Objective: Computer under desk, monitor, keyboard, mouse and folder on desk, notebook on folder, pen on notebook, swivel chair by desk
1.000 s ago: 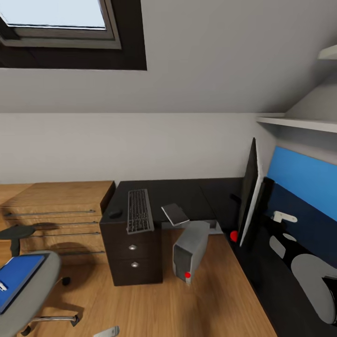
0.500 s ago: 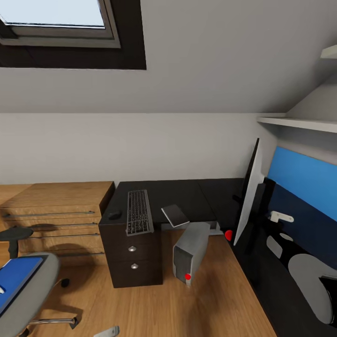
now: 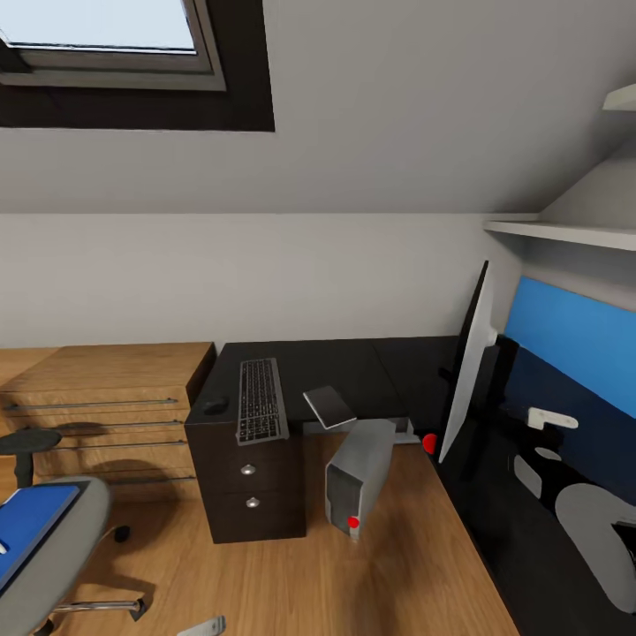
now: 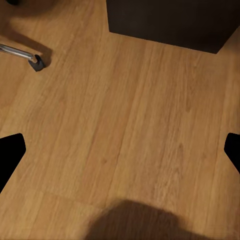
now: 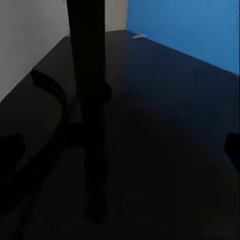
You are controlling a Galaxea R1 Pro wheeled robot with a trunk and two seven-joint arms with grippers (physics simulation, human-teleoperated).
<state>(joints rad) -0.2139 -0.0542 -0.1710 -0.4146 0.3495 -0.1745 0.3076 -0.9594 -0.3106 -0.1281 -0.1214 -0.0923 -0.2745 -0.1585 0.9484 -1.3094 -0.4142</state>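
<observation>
On the black desk point(image 3: 353, 367), the keyboard point(image 3: 262, 399) lies over the drawer unit with the mouse point(image 3: 215, 407) just left of it. The dark notebook point(image 3: 329, 405) overhangs the desk's front edge. Below it, the computer point(image 3: 358, 473) stands tilted on the floor. I see the monitor point(image 3: 468, 371) edge-on on the desk's right wing, and its stand point(image 5: 90, 100) is close in front of my open right gripper point(image 5: 120, 155). The blue folder point(image 3: 31, 530) lies on the swivel chair point(image 3: 66, 539). My open left gripper point(image 4: 120, 155) hangs over bare floor.
A light wooden drawer chest point(image 3: 106, 406) stands left of the desk. A blue wall panel point(image 3: 574, 340) and a shelf point(image 3: 556, 231) line the right wall. A chair caster point(image 4: 36, 62) and the drawer unit's base point(image 4: 170, 22) lie ahead of the left gripper.
The monitor's lower edge swung slightly left and its top tipped right in the first half second. Since then, the grey arm shapes at the right have shifted right.
</observation>
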